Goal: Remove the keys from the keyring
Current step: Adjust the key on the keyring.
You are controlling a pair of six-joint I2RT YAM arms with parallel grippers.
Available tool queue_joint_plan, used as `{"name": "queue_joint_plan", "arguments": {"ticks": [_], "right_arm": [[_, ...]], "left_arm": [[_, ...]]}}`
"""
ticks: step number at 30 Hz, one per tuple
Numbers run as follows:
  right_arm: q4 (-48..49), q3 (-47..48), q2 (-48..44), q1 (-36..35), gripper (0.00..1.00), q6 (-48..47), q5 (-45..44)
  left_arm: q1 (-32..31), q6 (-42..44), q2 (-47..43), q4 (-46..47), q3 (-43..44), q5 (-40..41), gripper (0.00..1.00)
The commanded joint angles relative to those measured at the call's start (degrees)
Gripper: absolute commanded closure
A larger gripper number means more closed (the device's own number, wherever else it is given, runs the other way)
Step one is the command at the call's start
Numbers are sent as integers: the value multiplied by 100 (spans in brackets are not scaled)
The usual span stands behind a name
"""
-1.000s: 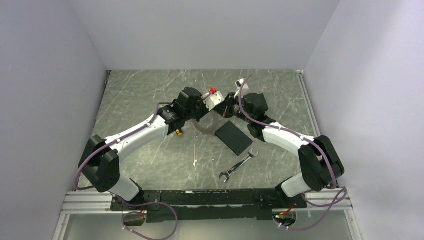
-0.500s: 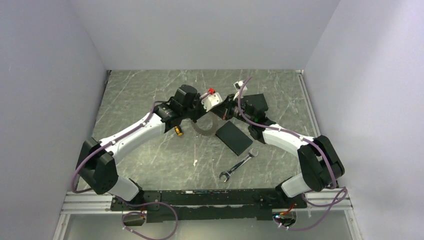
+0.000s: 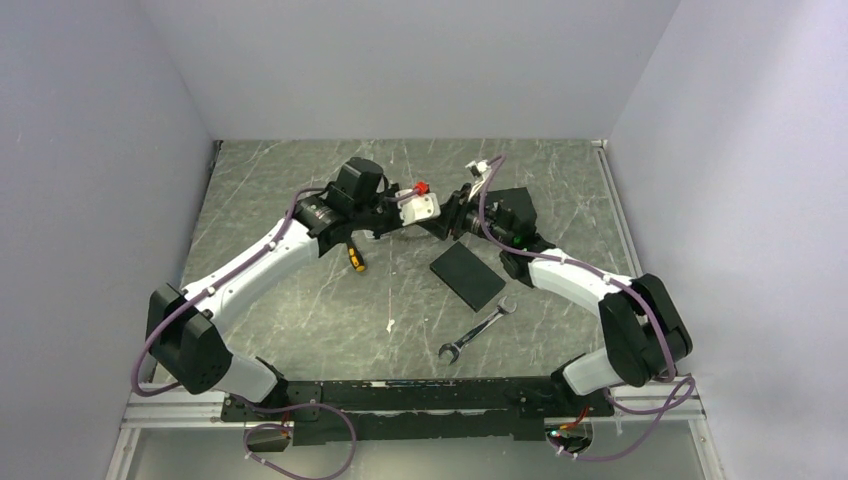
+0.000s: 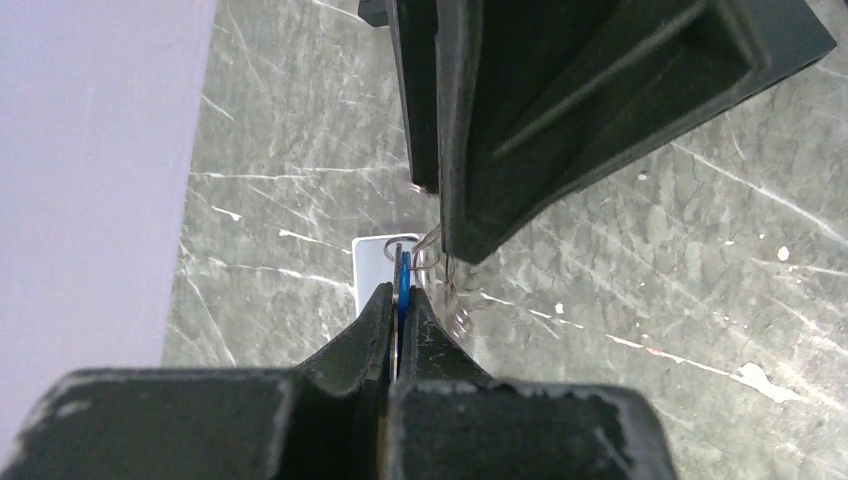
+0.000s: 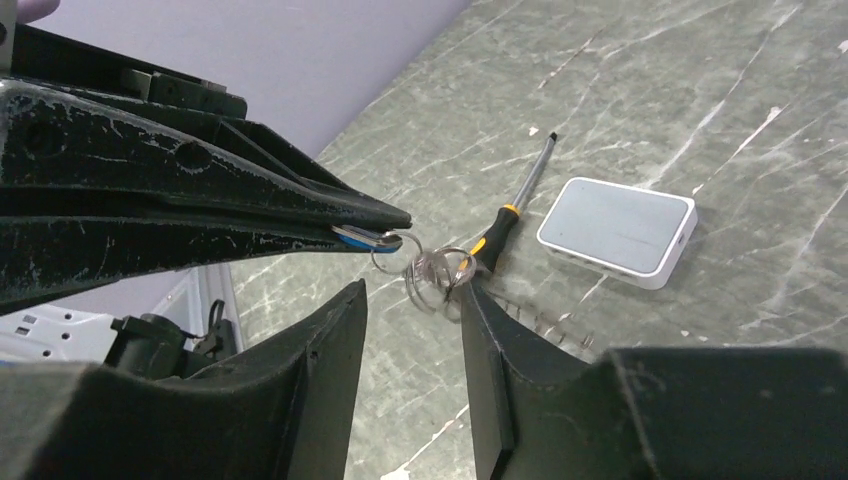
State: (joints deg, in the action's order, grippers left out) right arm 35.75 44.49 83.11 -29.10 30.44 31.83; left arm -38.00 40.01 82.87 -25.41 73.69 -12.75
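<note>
My left gripper [image 4: 400,300] is shut on the small blue tag [image 4: 403,272], seen edge-on between its fingertips. In the right wrist view the blue tag [image 5: 358,237] hangs from the left fingers, with thin wire rings [image 5: 432,270] linked to it and a blurred row of grey keys [image 5: 545,325] trailing below. My right gripper [image 5: 410,300] is open, and the rings sit at the tip of its right finger [image 5: 485,340]. In the top view the left gripper [image 3: 428,222] and right gripper [image 3: 447,222] meet tip to tip above the table, and the keyring is hidden between them.
A black flat rectangle [image 3: 467,274] and a silver wrench [image 3: 478,329] lie on the table nearer the bases. A yellow-handled screwdriver [image 3: 355,260] lies under the left arm. A white box [image 5: 617,230] lies beyond the screwdriver [image 5: 510,210].
Both grippers have lifted and shifted only slightly. The toothed disc of keys that hung beneath them no longer shows there.
</note>
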Motion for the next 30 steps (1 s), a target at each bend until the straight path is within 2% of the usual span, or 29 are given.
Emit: {"name": "queue_joint_plan", "arguments": {"ticks": [1,9,30], "right_arm": [[441,-21,-288,198,57,-100,406],[652,-222,-415,566,57,-259,929],[957,-391,-487,572,62,-949,1914]], "left_arm": [[82,563,-74,-215,400,-476,100],[100,635,22,-756,707,-745,100],[100,508,151,-1305,1083,-1134,100]]}}
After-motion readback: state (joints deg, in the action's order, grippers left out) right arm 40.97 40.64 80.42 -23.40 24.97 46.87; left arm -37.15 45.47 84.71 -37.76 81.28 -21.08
